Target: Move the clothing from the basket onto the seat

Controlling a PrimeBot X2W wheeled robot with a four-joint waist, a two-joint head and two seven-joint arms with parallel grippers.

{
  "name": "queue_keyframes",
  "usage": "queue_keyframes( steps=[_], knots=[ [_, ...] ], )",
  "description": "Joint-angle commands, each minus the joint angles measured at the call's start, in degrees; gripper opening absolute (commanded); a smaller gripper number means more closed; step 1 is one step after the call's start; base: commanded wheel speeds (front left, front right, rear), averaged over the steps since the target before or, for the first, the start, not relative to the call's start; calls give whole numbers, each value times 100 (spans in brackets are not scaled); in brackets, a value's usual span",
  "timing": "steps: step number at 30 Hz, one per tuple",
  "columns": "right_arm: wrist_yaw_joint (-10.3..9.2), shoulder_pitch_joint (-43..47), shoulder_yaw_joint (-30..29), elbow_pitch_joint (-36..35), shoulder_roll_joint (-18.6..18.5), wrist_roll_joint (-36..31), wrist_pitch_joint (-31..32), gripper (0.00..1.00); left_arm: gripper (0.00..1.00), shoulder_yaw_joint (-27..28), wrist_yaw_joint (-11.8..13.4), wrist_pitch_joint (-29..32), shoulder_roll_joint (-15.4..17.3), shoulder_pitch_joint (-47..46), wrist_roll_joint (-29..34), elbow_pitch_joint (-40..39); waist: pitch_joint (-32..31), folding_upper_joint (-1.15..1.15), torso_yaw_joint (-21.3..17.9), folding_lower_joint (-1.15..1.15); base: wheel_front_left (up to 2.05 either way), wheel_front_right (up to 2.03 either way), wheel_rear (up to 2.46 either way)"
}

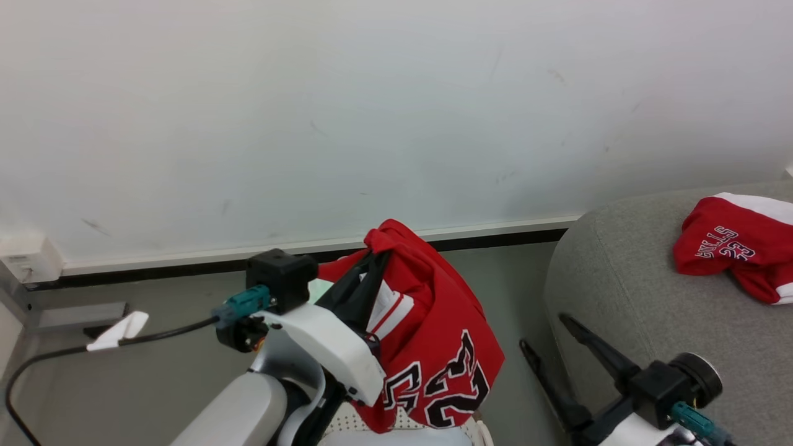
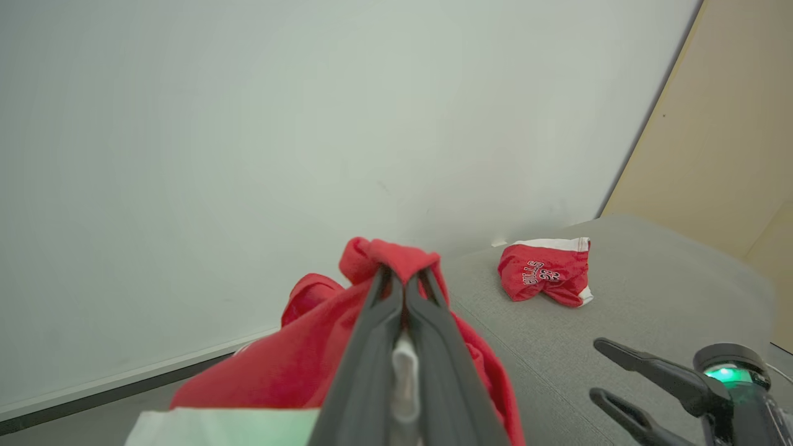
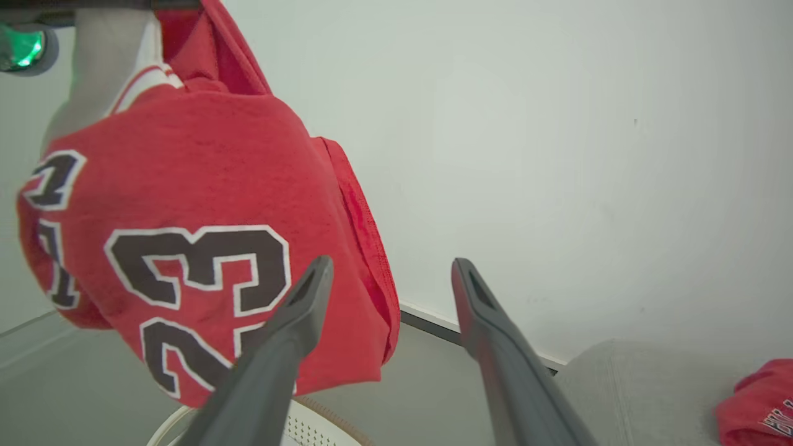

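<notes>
While left pincer (image 2: 397, 282) clamps jersey (image 3: 204, 167), 23 shows.

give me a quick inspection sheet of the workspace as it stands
surface: grey seat, one crumpled red garment lying on it
job's things: red jersey with 23 numerals hanging in the air above the white basket; basket's inside hidden
clutter: nothing seen
grippers: left gripper shut on the jersey's top fold; right gripper open, holding nothing, beside the seat's edge
cables: black cable with a white tag, running to the left arm's wrist
surroundings: white wall, grey floor, pale wall box at the left
</notes>
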Motion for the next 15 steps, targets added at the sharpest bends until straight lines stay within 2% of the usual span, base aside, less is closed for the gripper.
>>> queue_keyframes(
  steps=[1, 8, 15],
  knots=[
    [-15, -320, 388, 10, -151, 181, 69, 100, 0, -26, -24, 1, -37, -27, 18, -37, 10, 0, 15, 0, 0, 0, 0],
    [-15, -1686, 2124, 205, -442, 952, 283, 100, 0, -264, -175, 80, -171, -162, 16, 12, 39, 0, 93, 0, 0, 0, 0],
    [-15, -2675, 3244, 542, -519, 1627, 197, 100, 0, -537, -337, 158, -350, -266, 8, 93, -2, 0, 254, 0, 0, 0, 0]
  ],
)
